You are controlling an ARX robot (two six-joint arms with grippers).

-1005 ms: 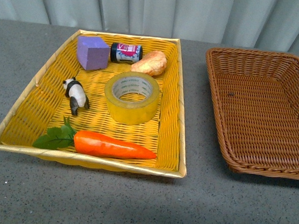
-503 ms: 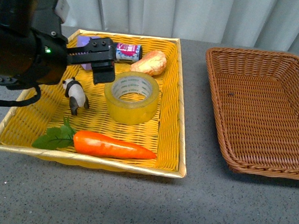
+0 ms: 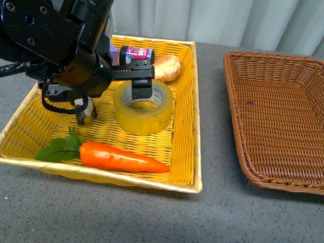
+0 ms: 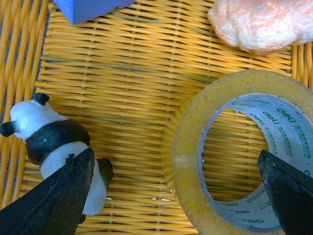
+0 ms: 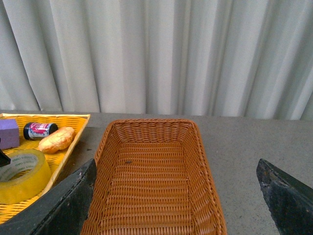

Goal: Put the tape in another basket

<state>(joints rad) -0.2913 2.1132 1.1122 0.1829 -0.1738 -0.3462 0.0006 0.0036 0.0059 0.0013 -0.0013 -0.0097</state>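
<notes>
The tape (image 3: 144,116), a wide yellowish roll with a white printed core, lies flat in the yellow basket (image 3: 197,145). My left gripper (image 3: 117,94) hangs open over it. In the left wrist view the left gripper (image 4: 173,159) straddles the left wall of the tape (image 4: 188,147), with one finger above the core and the other by the panda (image 4: 49,139). The brown wicker basket (image 3: 277,123) stands empty to the right. My right gripper (image 5: 176,166) is open above and in front of the brown basket (image 5: 151,181), holding nothing, and is out of the front view.
The yellow basket also holds a carrot (image 3: 118,157), a bread piece (image 3: 168,67), a small can (image 3: 136,52) and a purple cube (image 4: 90,7), which is mostly hidden behind the arm in the front view. A grey curtain closes off the back.
The left arm came in from the left and moved right across the yellow basket. It now stands over the tape and covers the cube and most of the panda. The objects have not moved.
</notes>
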